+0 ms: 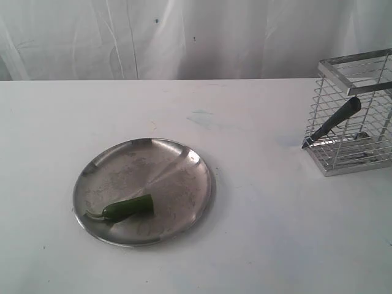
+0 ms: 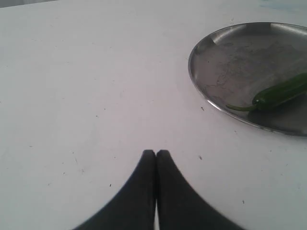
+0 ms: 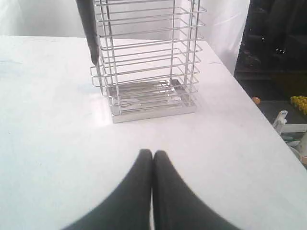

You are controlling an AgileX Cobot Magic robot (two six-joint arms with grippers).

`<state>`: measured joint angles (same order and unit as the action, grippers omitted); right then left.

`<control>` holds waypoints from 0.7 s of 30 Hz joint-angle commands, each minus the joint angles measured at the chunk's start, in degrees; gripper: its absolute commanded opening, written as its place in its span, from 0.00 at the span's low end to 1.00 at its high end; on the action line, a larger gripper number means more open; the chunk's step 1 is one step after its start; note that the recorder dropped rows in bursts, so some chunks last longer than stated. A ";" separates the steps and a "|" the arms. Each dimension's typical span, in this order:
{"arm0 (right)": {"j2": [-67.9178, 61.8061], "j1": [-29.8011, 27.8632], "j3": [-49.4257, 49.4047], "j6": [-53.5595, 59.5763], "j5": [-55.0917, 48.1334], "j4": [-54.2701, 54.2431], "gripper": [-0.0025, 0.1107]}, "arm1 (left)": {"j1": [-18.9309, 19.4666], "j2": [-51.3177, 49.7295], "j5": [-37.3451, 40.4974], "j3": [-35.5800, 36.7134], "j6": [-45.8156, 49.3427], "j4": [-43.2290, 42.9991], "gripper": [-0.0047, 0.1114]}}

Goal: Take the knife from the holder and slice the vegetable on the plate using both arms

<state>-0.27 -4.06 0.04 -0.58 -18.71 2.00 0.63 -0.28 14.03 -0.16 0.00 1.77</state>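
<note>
A dark green chili, the vegetable [image 1: 127, 208] [image 2: 280, 93], lies near the front of the round steel plate [image 1: 177, 165] [image 2: 225, 57] on the white table. The wire holder [image 1: 355, 110] [image 3: 148, 57] stands at the far right. The knife [image 1: 334, 122] leans inside it, black handle [image 3: 88, 28] up against the side bars. My left gripper [image 2: 156, 152] is shut with nothing in it, over bare table short of the plate. My right gripper [image 3: 153, 152] is shut and empty, a little way in front of the holder. Neither arm shows in the exterior view.
A white cloth backdrop [image 1: 184, 37] hangs behind the table. In the right wrist view the table's edge [image 3: 240, 86] runs close past the holder, with dark clutter [image 3: 278, 48] beyond it.
</note>
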 commanded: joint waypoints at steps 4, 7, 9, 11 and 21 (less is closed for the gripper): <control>0.27 -0.31 -0.04 6.62 5.53 2.47 0.02 | -0.21 0.28 0.29 0.16 0.00 0.30 0.04; 0.27 -0.31 -0.04 6.62 14.27 2.47 0.02 | -0.21 0.28 0.29 0.16 0.00 0.30 0.04; 0.27 -0.31 -0.04 6.62 17.98 2.47 0.02 | -0.21 0.28 0.29 0.16 0.00 0.30 0.04; 0.27 -0.31 -0.04 6.07 24.16 2.47 0.02 | -0.21 0.28 0.29 0.16 0.00 0.30 0.04; 0.27 -0.31 -0.04 -32.90 64.39 0.24 0.02 | -0.21 0.28 0.29 0.16 0.00 0.30 0.04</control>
<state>-0.24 -4.06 0.04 -29.34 33.59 2.27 0.63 -0.28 14.03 -0.16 0.00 1.77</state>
